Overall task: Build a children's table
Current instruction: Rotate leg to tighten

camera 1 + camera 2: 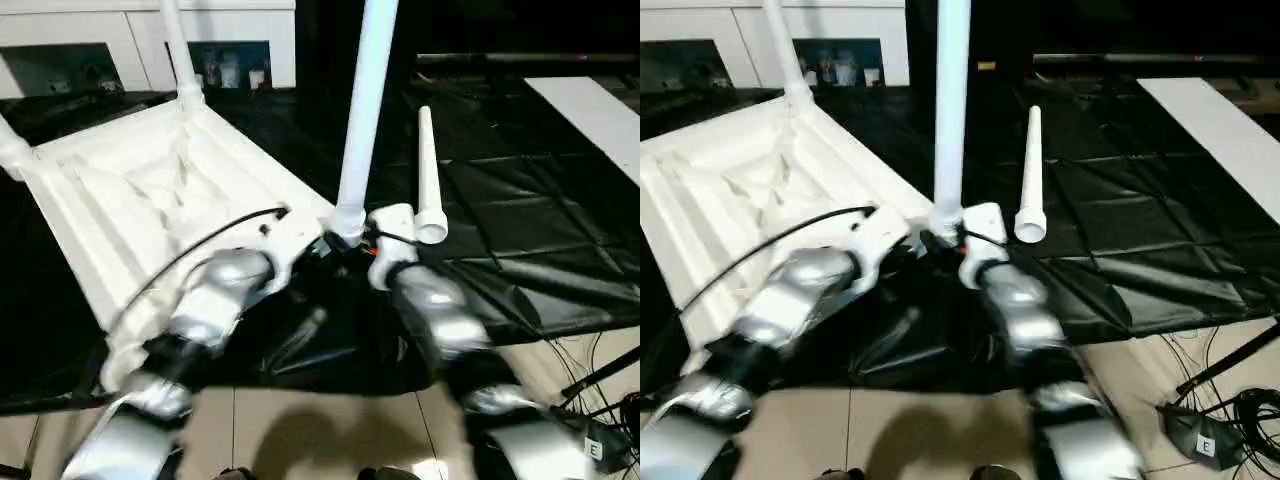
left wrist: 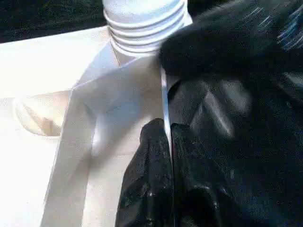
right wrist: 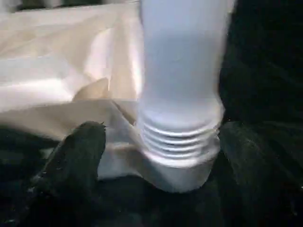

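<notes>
White leg (image 1: 365,110) | right jaws open around it | left jaws pinch tabletop (image 1: 130,200) rim | "E" tag (image 1: 1206,446)

Children's table (image 1: 150,190): white moulded plastic, smooth, slight sheen; underside ribbed. Upright leg (image 1: 365,110): same white plastic, smooth shaft, ridged rings at socket end. Loose leg (image 1: 428,170): white plastic, hollow end. Desk (image 1: 520,190) cover: black sheet, creased, glossy. Forearms: silver, shiny. Left claw (image 2: 165,156): black, glossy, pinched on thin table rim. Floor (image 1: 330,430): pale tiles, smooth.
</notes>
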You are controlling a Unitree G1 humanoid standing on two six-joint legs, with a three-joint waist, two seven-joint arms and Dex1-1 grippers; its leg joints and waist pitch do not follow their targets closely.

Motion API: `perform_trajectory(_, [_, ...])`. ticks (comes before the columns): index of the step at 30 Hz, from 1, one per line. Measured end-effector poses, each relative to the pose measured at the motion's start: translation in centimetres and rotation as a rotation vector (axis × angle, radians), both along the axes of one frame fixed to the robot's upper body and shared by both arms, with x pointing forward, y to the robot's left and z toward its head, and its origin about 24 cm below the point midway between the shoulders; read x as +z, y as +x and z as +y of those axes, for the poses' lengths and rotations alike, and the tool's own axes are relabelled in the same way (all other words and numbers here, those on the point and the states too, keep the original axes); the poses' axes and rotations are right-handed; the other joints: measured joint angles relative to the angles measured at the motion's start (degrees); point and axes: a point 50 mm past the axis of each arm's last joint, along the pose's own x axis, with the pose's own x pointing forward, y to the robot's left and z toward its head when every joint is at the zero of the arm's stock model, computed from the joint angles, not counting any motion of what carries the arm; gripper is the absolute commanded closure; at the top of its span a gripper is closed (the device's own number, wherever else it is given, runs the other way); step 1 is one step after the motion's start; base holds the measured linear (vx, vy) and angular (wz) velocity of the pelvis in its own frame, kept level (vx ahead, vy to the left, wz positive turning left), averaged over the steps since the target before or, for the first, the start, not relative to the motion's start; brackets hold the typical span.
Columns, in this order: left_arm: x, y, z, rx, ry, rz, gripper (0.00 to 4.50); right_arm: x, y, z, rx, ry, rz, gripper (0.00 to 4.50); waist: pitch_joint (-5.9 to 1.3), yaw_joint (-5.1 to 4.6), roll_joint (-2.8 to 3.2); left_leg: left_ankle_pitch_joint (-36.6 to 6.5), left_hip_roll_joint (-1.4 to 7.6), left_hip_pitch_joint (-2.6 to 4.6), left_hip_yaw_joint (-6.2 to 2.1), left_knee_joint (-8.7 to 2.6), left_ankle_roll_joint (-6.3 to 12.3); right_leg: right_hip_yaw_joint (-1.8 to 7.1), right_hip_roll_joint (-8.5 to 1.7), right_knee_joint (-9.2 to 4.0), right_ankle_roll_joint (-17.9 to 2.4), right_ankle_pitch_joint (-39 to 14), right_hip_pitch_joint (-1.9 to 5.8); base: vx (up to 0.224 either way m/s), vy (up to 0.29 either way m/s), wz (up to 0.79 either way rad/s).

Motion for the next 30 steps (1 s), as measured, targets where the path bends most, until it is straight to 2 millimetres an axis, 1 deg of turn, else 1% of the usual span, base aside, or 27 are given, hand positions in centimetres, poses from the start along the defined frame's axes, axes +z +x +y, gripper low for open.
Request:
perform_trajectory(3, [0.0, -0.8, 0.9, -0.097, 0.001, 0.01, 4.5, 0.7, 0.1, -1.4, 0.066, -0.055, -0.048, 0.06, 0.0, 0.87, 0.08, 0.0, 0.02, 0.01, 0.15, -0.01, 0.01, 0.03, 0.04, -0.01, -0.04, -0.07, -0.04, 0.0, 0.0, 0.0])
perform_trajectory(4, [0.0, -1.1, 1.0, -0.127, -0.001, 0.018, 4.5, 0.8, 0.0, -1.6, 0.099, -0.062, -0.052, 0.06, 0.0, 0.98, 0.09, 0.0, 0.03, 0.01, 0.18, 0.01, 0.0, 0.07, 0.04, -0.01, -0.05, -0.1, -0.04, 0.0, 0.0, 0.0])
perform_trajectory(6, [0.0, -1.8, 1.2, -0.199, -0.001, 0.034, 4.5, 1.0, -0.6, -2.3, 0.193, -0.084, -0.068, 0.06, 0.04, 1.72, 0.14, 0.01, 0.01, -0.01, 0.3, 0.08, 0.01, 0.12, -0.07, -0.05, -0.09, -0.22, 0.03, 0.0, 0.0, 0.0])
perform_trajectory(8, [0.0, -2.2, 1.6, -0.24, 0.001, 0.049, 4.5, 1.1, -1.1, -2.7, 0.274, -0.096, -0.068, 0.06, 0.04, 2.12, 0.15, 0.0, -0.01, -0.05, 0.44, 0.23, 0.02, 0.25, -0.13, -0.07, -0.12, -0.25, 0.05, 0.0, 0.0, 0.0])
perform_trajectory(9, [0.0, -2.5, 1.8, -0.267, -0.002, 0.057, 4.5, 1.2, -1.6, -2.9, 0.344, -0.093, -0.066, 0.06, 0.04, 2.23, 0.14, -0.05, -0.05, -0.07, 0.47, 0.27, 0.1, 0.32, -0.15, -0.14, -0.12, -0.25, 0.09, 0.0, 0.0, 0.0])
perform_trajectory(12, [0.0, -2.9, 2.4, -0.308, -0.007, 0.084, 4.5, 1.2, -2.6, -3.2, 0.481, -0.09, -0.022, 0.06, 0.05, 2.37, 0.13, -0.14, -0.04, -0.1, 0.5, 0.47, 0.24, 0.36, -0.17, -0.12, -0.12, -0.25, 0.1, 0.0, 0.0, 0.0])
perform_trajectory(15, [0.0, -3.3, 2.9, -0.343, -0.016, 0.117, 4.5, 1.3, -3.1, -3.5, 0.569, -0.115, -0.001, 0.06, 0.05, 2.53, 0.13, -0.14, -0.02, -0.06, 0.5, 0.48, 0.23, 0.35, -0.16, -0.06, -0.12, -0.25, 0.11, 0.0, 0.0, 0.0])
perform_trajectory(23, [-0.1, -3.5, 2.7, -0.387, -0.019, 0.141, 4.5, 0.9, -3.3, -3.1, 0.594, -0.137, 0.007, 0.06, 0.05, 2.64, 0.13, -0.13, -0.03, -0.09, 0.49, 0.55, 0.22, 0.38, -0.16, 0.0, -0.13, -0.25, 0.12, 0.0, 0.0, 0.0])
perform_trajectory(25, [0.0, -3.6, 2.7, -0.39, -0.019, 0.142, 4.5, 0.9, -3.2, -3.1, 0.591, -0.14, 0.006, 0.32, 0.05, 2.66, 0.13, -0.13, -0.03, -0.09, 0.49, 0.58, 0.23, 0.38, -0.16, 0.0, -0.13, -0.25, 0.13, 0.0, 0.0, 0.0])
perform_trajectory(28, [0.0, -3.6, 2.7, -0.392, -0.019, 0.143, 4.5, 1.0, -3.1, -3.1, 0.587, -0.141, 0.007, 0.44, 0.05, 2.69, 0.13, -0.13, -0.03, -0.09, 0.49, 0.58, 0.23, 0.37, -0.16, 0.01, -0.13, -0.25, 0.13, 0.0, 0.0, 0.0])
perform_trajectory(29, [0.0, -3.6, 2.6, -0.392, -0.019, 0.143, 4.5, 1.0, -3.0, -3.1, 0.587, -0.142, 0.006, 0.64, 0.05, 2.69, 0.13, -0.13, -0.03, -0.09, 0.49, 0.58, 0.23, 0.37, -0.16, 0.02, -0.13, -0.25, 0.13, 0.0, 0.0, 0.0])
perform_trajectory(30, [0.0, -3.6, 2.7, -0.392, -0.019, 0.143, 4.5, 1.1, -3.0, -3.1, 0.587, -0.143, 0.004, 0.74, 0.05, 2.69, 0.13, -0.13, -0.02, -0.09, 0.49, 0.58, 0.23, 0.36, -0.16, 0.03, -0.13, -0.25, 0.13, 0.0, 0.0, 0.0])
